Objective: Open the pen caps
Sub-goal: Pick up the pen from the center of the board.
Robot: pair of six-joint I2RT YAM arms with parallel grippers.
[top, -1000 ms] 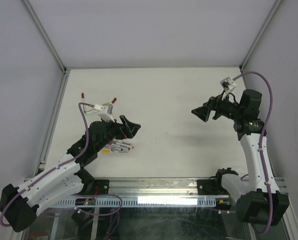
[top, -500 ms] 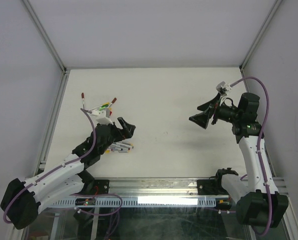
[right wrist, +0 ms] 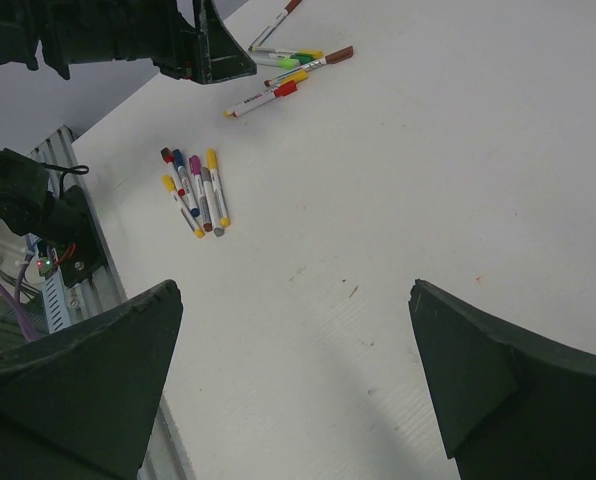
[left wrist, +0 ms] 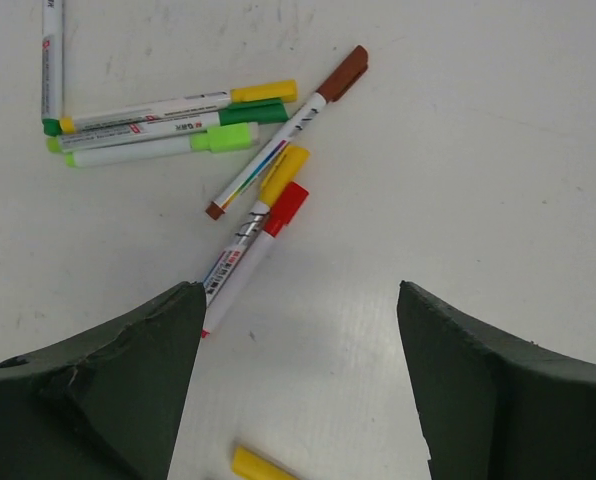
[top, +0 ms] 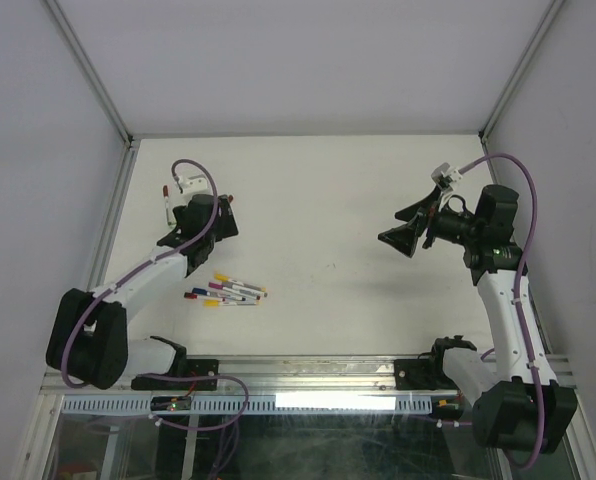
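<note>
White table inside a plain white-walled cell with aluminium framing. Only pens on it, in two lots. Near lot: a tight row toward the near left. Far lot: a loose scatter at the far left, directly under the left wrist camera.

Left gripper: extended over the far lot, pointing down at the table. Jaws wide apart, nothing between them, nothing held. Judgement: this looks like lining up on a single pen, not a grip.

Closest candidate: red-capped pen, lying slantwise. Its red cap points to the far side. Its tail end runs up to the edge of the finger on the left of the wrist view; touching or passing under it, cannot tell. A yellow-capped pen lies against it, which may spoil a clean single pick. A yellow end shows at the bottom edge between the fingers; cap or pen, cannot tell.

Right gripper: held above the right half of the table, well apart from both lots, jaws fully spread, empty. Judgement: placed to take the other end of a pen once one is lifted, since pulling a cap needs two grips.

Caps in the far lot all appear seated on their barrels; none opened yet
</note>
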